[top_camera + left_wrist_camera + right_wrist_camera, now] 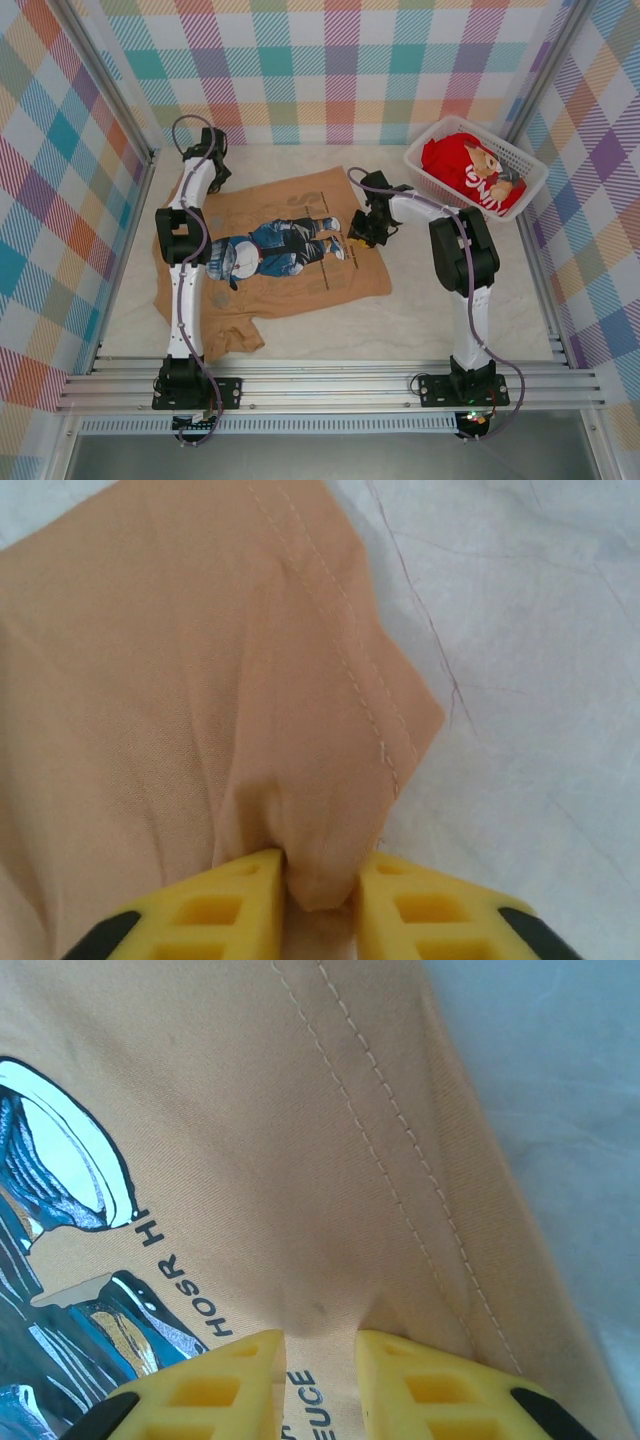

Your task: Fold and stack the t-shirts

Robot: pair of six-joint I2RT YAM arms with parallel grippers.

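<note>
Pastel plaid walls (330, 60) enclose three sides. The counter (330, 335) is pale and faintly veined. Aluminium rails (330, 385) line its near edge.

Tan t-shirt (300, 1110): black print letters, seen sideways in right wrist view, approx. "HOSR" w/ a separate "H", and below a cut-off "EUCE". Red t-shirt (455, 160): white letters, too small to read.
</note>
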